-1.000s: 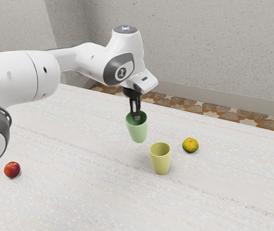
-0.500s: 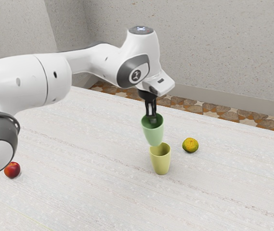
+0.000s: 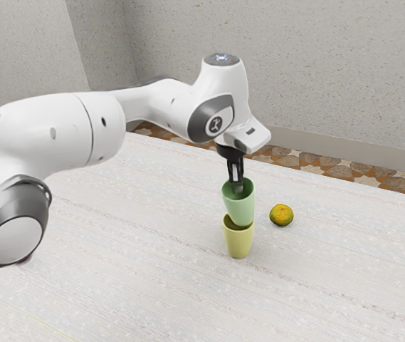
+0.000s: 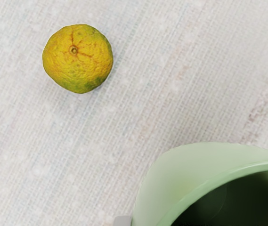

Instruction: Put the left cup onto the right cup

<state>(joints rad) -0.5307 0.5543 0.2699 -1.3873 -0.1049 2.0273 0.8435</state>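
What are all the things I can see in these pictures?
green cup: one, light green, held by its rim, its bottom in the mouth of the yellow cup
yellow cup: one, yellow-green, upright on the table, under the green cup
orange: one, orange with green patches, on the table at the exterior view's right of the cups, apart from them
table: one, whitish, under the cups and the orange
floor: one strip, brown stone tiles, between table and wall
wall: grey and speckled, behind the table
arm: one, white and grey, reaching in from the exterior view's left
gripper: one, black, shut on the green cup's rim
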